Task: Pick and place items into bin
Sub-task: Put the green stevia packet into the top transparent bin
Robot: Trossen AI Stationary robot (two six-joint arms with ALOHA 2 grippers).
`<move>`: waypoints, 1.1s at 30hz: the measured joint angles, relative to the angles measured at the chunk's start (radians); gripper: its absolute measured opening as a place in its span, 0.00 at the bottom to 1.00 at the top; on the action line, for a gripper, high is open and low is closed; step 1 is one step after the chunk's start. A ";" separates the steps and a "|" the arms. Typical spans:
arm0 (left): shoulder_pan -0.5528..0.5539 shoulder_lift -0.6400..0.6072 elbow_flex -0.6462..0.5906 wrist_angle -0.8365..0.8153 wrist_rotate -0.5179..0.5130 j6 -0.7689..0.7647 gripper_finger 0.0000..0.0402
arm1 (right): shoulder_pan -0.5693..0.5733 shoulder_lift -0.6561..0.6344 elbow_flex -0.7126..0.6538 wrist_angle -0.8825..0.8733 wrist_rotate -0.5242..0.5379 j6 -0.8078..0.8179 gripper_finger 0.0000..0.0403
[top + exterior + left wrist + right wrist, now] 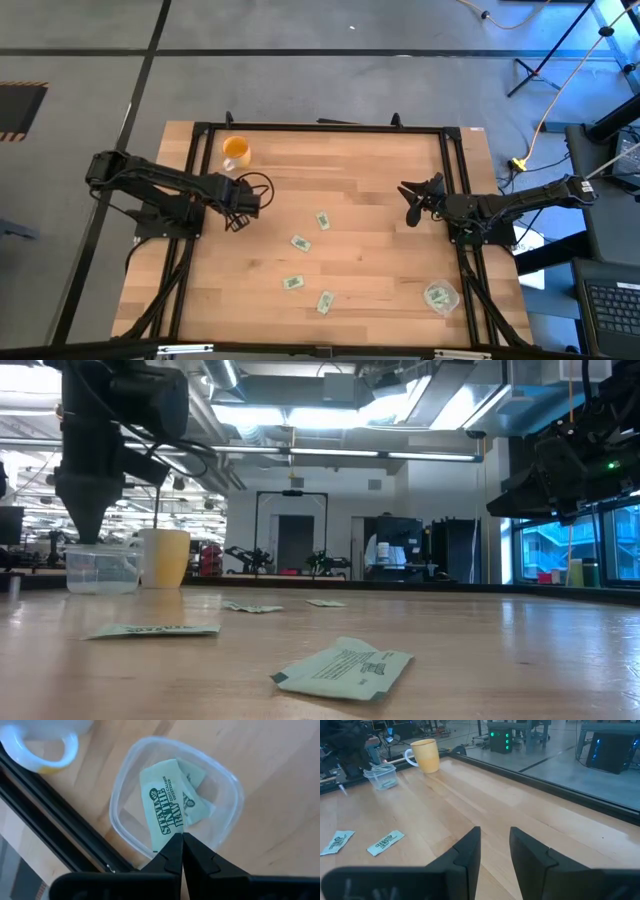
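At about nine o'clock on the worktop (380,215), the left hand (182,837) is poised directly over a clear plastic bin (227,795), with the orange cup (236,151) just beyond it towards eleven o'clock. In the left wrist view the two fingers are seen pressed together, pinching the end of a light green packet (162,802) that hangs down into the bin; at least one more packet (197,802) already lies on the bin's floor beneath it.

The step in hand is judged to be the release. It would be done well if the fingers were parted only while the packet is fully inside the rim, and the hand lifted straight up afterwards so that the light bin is not dragged or tipped against the cup.

Toward the centre, four loose packets remain: one near the middle (322,220), one just below it (300,243), and two nearer six o'clock (292,283) (325,301). At about five o'clock a second clear container (440,296) with green contents is seen.

At three o'clock the right hand (495,845) waits above bare wood, its fingers slightly apart and holding nothing.
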 joint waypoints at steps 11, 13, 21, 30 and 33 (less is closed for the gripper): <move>0.000 0.000 0.000 0.020 -0.072 0.000 0.07 | 0.000 0.000 0.000 0.000 0.000 0.000 0.26; 0.000 0.000 0.001 0.021 -0.072 0.001 0.09 | 0.000 0.000 0.000 0.000 0.000 0.000 0.26; -0.038 0.000 0.107 0.066 -0.109 0.181 0.16 | 0.000 0.000 0.000 0.000 0.000 -0.002 0.26; -0.156 0.034 0.137 0.448 -0.005 0.663 0.25 | 0.000 0.000 0.000 0.000 0.000 -0.002 0.26; -0.189 0.085 0.137 0.527 0.000 0.735 0.29 | 0.000 0.000 0.000 0.000 0.000 -0.002 0.26</move>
